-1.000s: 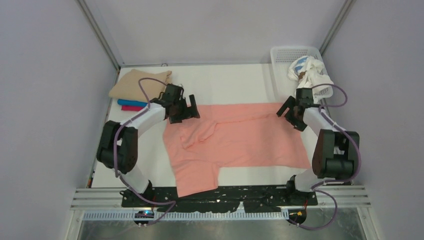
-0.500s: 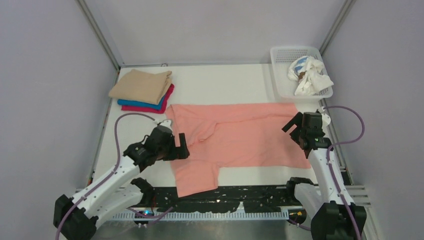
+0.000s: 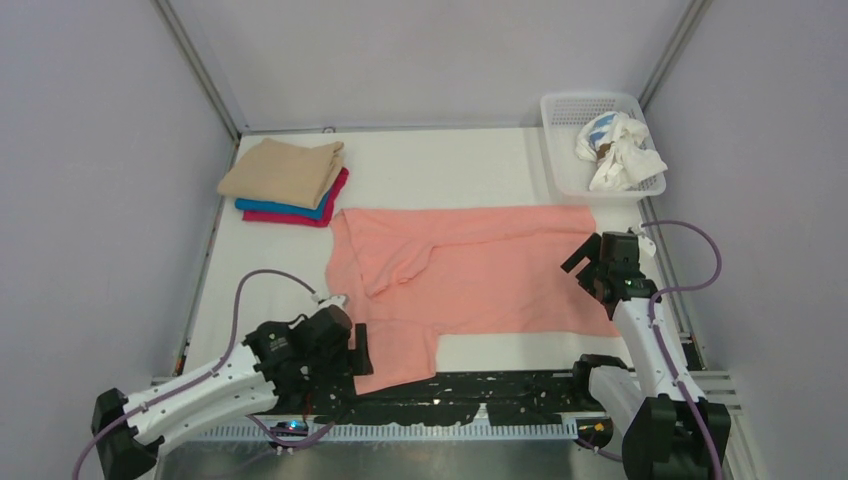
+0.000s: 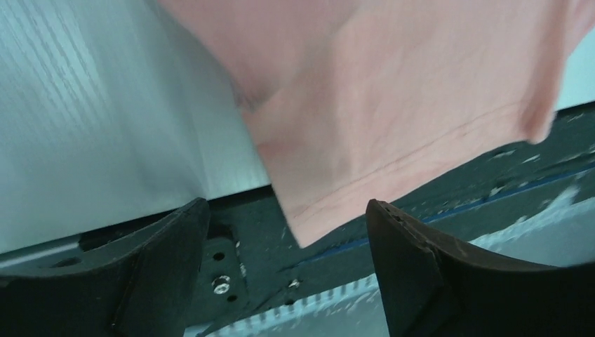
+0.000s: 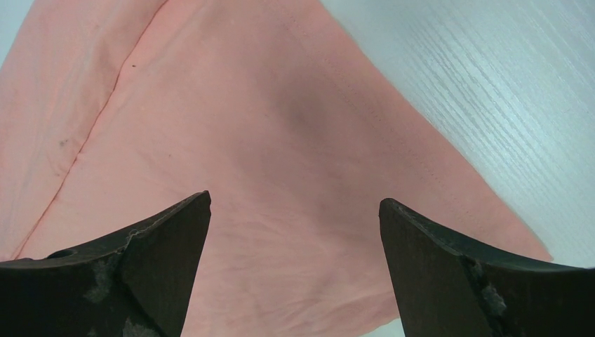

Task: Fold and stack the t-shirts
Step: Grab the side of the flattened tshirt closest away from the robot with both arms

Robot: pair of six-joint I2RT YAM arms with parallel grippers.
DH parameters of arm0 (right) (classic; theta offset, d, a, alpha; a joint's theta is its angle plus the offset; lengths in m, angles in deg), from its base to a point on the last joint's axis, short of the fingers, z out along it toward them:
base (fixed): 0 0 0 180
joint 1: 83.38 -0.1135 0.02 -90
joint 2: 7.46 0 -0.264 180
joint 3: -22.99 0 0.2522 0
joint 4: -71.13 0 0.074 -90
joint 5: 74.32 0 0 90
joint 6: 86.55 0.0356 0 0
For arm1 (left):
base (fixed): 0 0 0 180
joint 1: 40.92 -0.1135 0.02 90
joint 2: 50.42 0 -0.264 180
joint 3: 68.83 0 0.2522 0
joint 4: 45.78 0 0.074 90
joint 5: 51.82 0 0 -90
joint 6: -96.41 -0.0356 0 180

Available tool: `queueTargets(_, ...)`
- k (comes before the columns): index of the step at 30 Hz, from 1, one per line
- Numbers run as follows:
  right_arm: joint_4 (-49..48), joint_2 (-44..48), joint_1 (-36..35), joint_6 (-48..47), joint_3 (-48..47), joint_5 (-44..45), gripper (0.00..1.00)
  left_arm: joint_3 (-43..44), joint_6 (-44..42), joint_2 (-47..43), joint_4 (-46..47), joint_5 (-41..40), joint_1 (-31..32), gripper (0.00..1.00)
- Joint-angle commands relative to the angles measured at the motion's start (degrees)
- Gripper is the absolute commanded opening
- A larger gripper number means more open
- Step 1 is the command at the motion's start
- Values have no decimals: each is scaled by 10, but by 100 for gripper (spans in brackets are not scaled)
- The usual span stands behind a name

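Note:
The salmon-pink t-shirt lies partly folded on the white table, one sleeve hanging over the near edge onto the black rail. My left gripper is open and empty, just left of that sleeve; in the left wrist view the sleeve's corner lies between the jaws' line of sight. My right gripper is open and empty, over the shirt's right side; the right wrist view shows the pink cloth under it. The tan, bright blue and magenta shirts are folded in a stack at the far left.
A white basket holding crumpled white cloth stands at the far right. A black mounting rail runs along the table's near edge. Grey walls close in both sides.
My left arm has swung back from the shirt's far left corner to the near sleeve at the table edge. My right gripper has pulled back along the shirt's right side.

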Motion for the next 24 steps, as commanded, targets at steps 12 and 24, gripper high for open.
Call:
queueTargets(12, -14, 13, 3, 3, 0, 33, 95, 44, 87, 179, 68, 31, 127, 48)
queueTargets(24, -3, 30, 3, 19, 5, 58, 95, 90, 95, 305, 45, -28, 176, 38)
